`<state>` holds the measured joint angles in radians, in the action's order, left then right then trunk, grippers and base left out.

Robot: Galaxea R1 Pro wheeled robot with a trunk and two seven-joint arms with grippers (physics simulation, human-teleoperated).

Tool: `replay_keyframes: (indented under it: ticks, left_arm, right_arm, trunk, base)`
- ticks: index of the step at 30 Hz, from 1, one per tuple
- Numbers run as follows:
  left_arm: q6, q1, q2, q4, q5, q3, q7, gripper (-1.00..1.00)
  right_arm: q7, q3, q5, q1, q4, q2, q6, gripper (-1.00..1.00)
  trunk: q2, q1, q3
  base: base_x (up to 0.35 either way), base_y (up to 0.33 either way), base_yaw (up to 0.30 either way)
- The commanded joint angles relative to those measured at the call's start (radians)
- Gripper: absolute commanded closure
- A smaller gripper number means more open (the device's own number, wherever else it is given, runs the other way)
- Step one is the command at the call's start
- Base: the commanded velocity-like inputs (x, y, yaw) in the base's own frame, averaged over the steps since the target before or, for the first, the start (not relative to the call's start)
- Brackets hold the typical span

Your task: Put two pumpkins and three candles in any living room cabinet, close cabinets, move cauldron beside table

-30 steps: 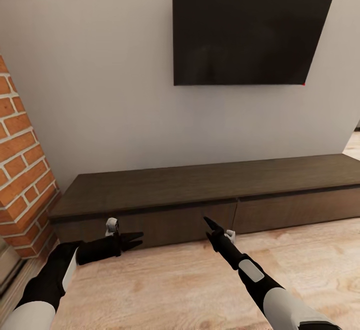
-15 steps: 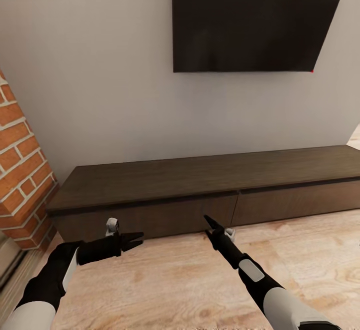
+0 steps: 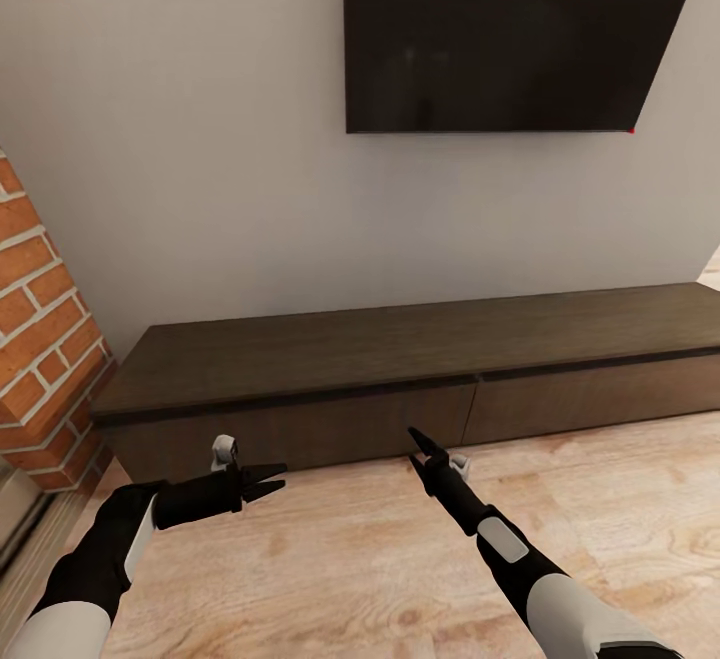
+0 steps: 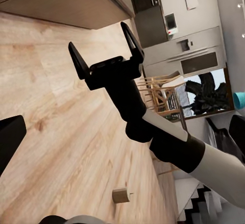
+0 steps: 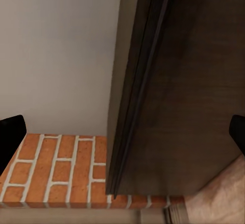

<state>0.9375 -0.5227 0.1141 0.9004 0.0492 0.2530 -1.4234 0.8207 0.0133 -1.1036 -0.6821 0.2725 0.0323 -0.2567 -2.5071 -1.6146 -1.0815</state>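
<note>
The view is sinking slightly as the long, low dark-brown wooden cabinet (image 3: 420, 379), panels shut, is standing on pale wood flooring (image 3: 350, 559) beneath a wall-mounted black television (image 3: 510, 34); the left gripper (image 3: 268, 480) and right gripper (image 4: 104, 45) are hovering spread, empty.

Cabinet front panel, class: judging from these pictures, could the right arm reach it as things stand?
Probably yes: the right gripper points at the cabinet front, apparently close, with only bare floor between.

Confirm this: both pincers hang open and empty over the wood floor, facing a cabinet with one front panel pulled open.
Not quite. In the head view, the cabinet has every visible panel shut. Both the left pincer and right pincer do hang open and empty over the floor.
</note>
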Motion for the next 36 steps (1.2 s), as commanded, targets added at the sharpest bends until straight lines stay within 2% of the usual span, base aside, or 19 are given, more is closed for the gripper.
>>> replay_keyframes:
  ticks: [1, 16, 36]
  left_arm:
    - [0.01, 0.0, 0.0, 0.0, 0.001, 0.0, -0.002, -1.0]
    - [0.01, 0.0, -0.002, 0.0, 0.001, 0.0, -0.002, -1.0]
    - [0.01, 0.0, 0.002, 0.0, 0.005, 0.0, -0.003, -1.0]
  right_arm:
    - [0.001, 0.002, -0.01, 0.0, 0.0, 0.0, -0.009, -1.0]
    - [-0.034, 0.002, -0.01, 0.0, 0.006, 0.0, -0.008, -1.0]
    - [-0.023, 0.001, -0.016, 0.0, 0.007, 0.0, -0.019, -1.0]
  trunk:
    - [0.0, 0.0, -0.001]
    - [0.0, 0.0, -0.001]
    - [0.0, 0.0, -0.001]
  base:
    - [0.0, 0.0, 0.0]
    - [0.0, 0.0, 0.0]
    - [0.024, 0.0, 0.0]
